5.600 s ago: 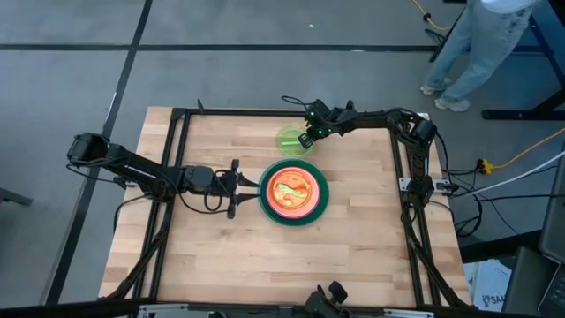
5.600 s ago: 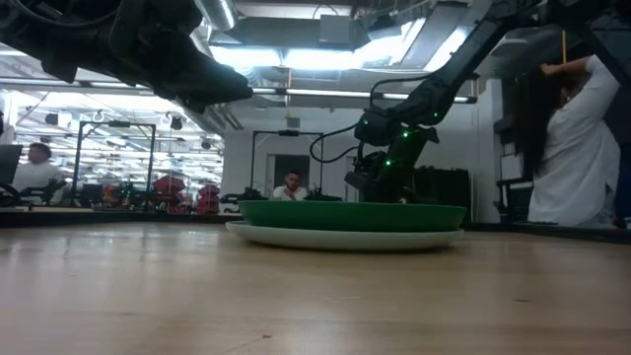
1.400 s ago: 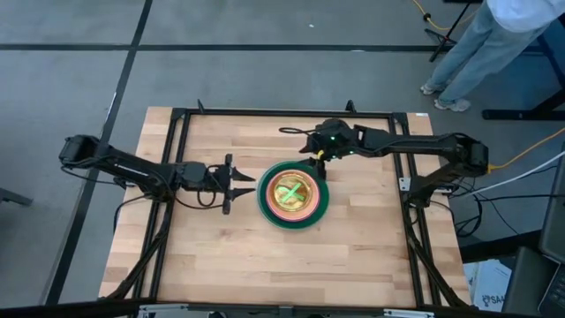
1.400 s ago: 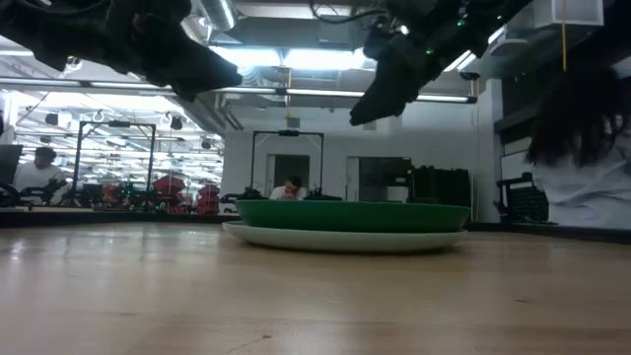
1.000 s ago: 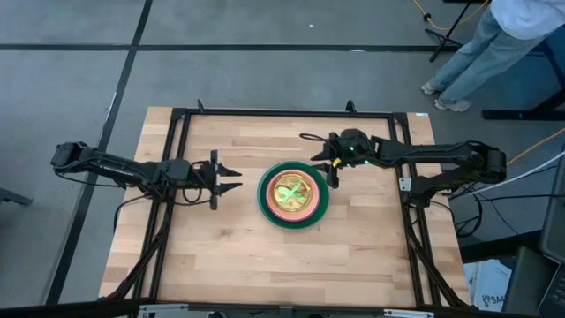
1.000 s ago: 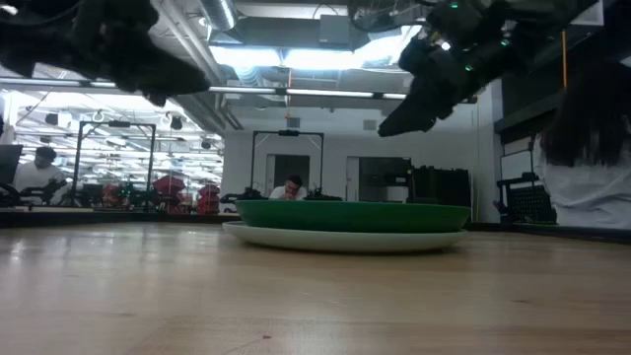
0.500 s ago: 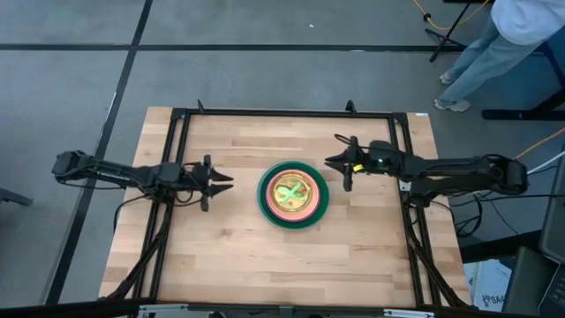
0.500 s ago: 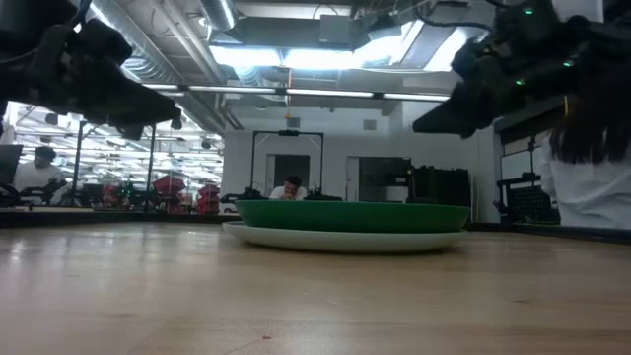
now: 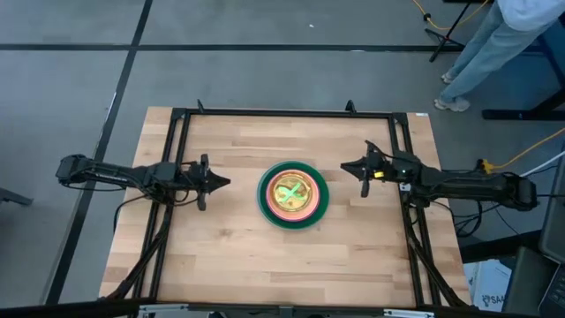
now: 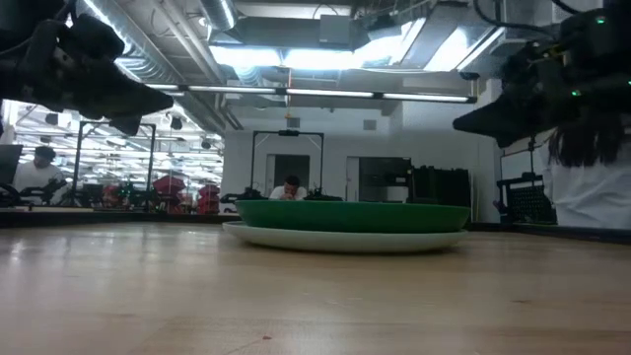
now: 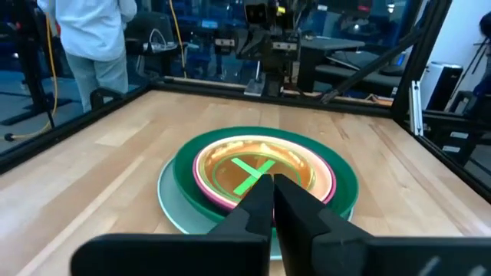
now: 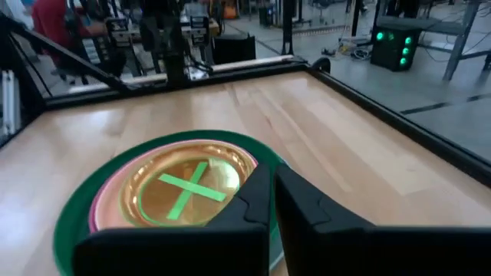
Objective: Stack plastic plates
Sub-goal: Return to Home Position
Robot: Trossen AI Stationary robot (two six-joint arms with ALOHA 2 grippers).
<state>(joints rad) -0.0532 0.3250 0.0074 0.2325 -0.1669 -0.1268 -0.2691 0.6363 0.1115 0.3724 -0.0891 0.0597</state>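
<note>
The plastic plates (image 9: 293,194) stand as one stack at the table's middle. A pale plate lies at the bottom with a dark green one (image 10: 350,214) on it. Inside that sit a pink-rimmed plate and a translucent orange one (image 11: 261,172), with a lime green cross glowing in the centre (image 12: 192,188). My left gripper (image 9: 226,183) hovers shut to the stack's left, pointing at it, and shows the same in its own view (image 11: 272,188). My right gripper (image 9: 344,165) hovers shut to the stack's right, also pointing at it (image 12: 271,176). Neither touches a plate.
A black frame rail (image 9: 291,113) runs round the table top. A person (image 9: 494,40) stands on the floor beyond the far right corner. Bare wood lies on the near side of the stack (image 9: 291,265) and on the far side.
Both arms have drawn back from the stack. My left gripper has gone toward the table's left edge and shut. My right gripper has gone toward the right edge and slightly nearer, and shut as well. The stack has stayed where it was.
</note>
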